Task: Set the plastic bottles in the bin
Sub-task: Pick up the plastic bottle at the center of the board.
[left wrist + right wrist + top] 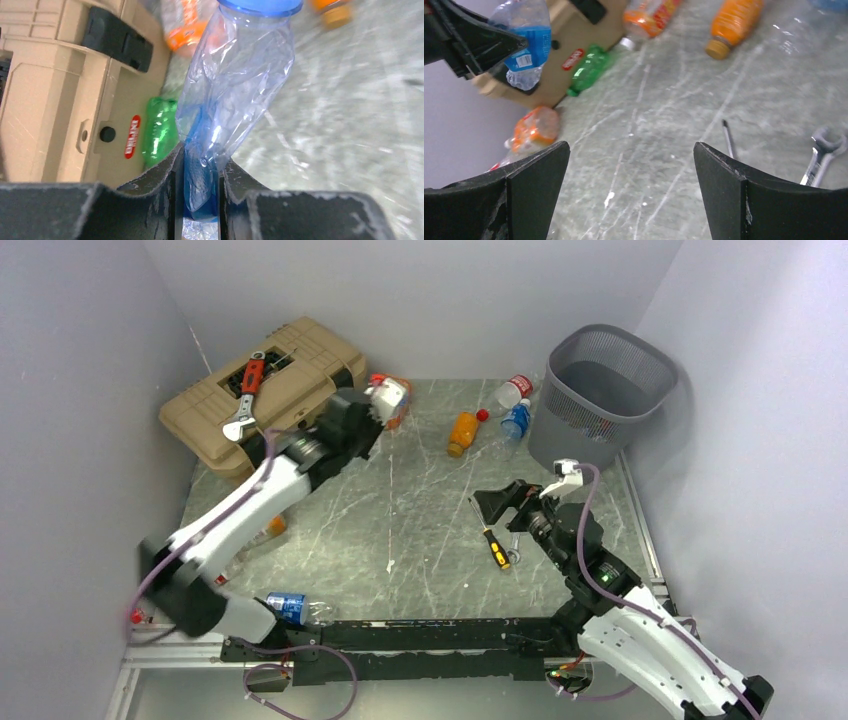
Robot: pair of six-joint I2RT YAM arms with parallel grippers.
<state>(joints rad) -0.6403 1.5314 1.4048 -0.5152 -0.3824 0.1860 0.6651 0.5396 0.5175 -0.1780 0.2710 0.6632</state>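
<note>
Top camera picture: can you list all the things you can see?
bin: one, grey mesh, far right corner.
toolbox: one, tan, far left.
adjustable wrench: one, red and silver, on the toolbox.
loose bottles: at least seven, mixed colours, scattered on the table.
screwdriver: one, yellow and black, right of centre.
spanner: one, silver, beside the screwdriver.
left gripper: one, black, shut on a crumpled clear bottle.
right gripper: one, black, open and empty.

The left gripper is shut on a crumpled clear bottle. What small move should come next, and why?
Probably move the left gripper to the right for a handover: its jaws pinch the crumpled clear plastic bottle with a blue cap, and the grey mesh bin stands across the table, an orange plastic bottle lying between.
</note>
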